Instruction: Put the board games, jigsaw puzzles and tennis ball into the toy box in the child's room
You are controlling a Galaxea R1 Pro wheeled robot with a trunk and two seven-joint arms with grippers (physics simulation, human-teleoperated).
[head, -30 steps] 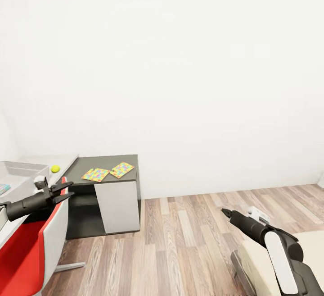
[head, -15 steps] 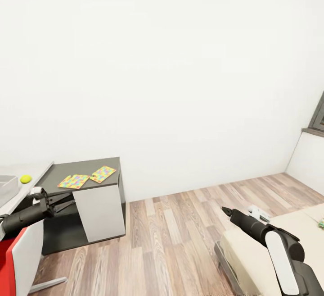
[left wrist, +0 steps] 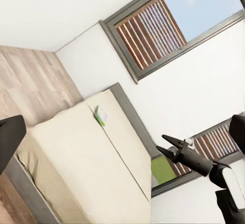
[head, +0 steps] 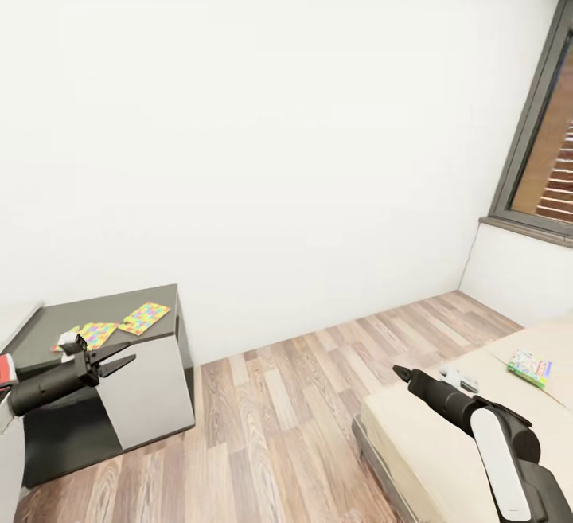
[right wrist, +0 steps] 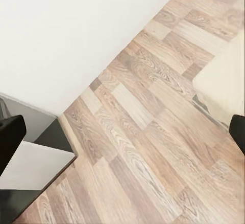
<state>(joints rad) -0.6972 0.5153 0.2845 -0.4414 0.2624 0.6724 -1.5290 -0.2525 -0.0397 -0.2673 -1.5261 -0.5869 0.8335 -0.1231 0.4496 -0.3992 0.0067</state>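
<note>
Both grippers hang free over the room with nothing between their fingers: the left gripper [head: 119, 353] has its two dark fingers spread apart in front of the side unit, and the right gripper [head: 398, 372] points its dark tip over the wooden floor [head: 286, 419] at the near corner of the bed [head: 430, 443]; whether that tip is parted or together I cannot tell in the head view, though in the left wrist view the right gripper [left wrist: 168, 147] shows two prongs standing slightly apart. On the dark grey top of the side unit [head: 151, 392], which is the lower part of the table, the two jigsaw puzzles lie flat, just beside each other: one jigsaw puzzle [head: 145, 318] nearer the wall and the other jigsaw puzzle [head: 94, 335] partly hidden behind the left arm. One board game [head: 530, 367], a thin white-green box, lies flat on the beige mattress toward the far side of the bed, well apart from the right gripper; the same box [left wrist: 100, 115] shows on the mattress in the left wrist view. Beyond the bed a dark-framed window [head: 549, 165] with slatted shutters sits in the white wall [head: 278, 149].
</note>
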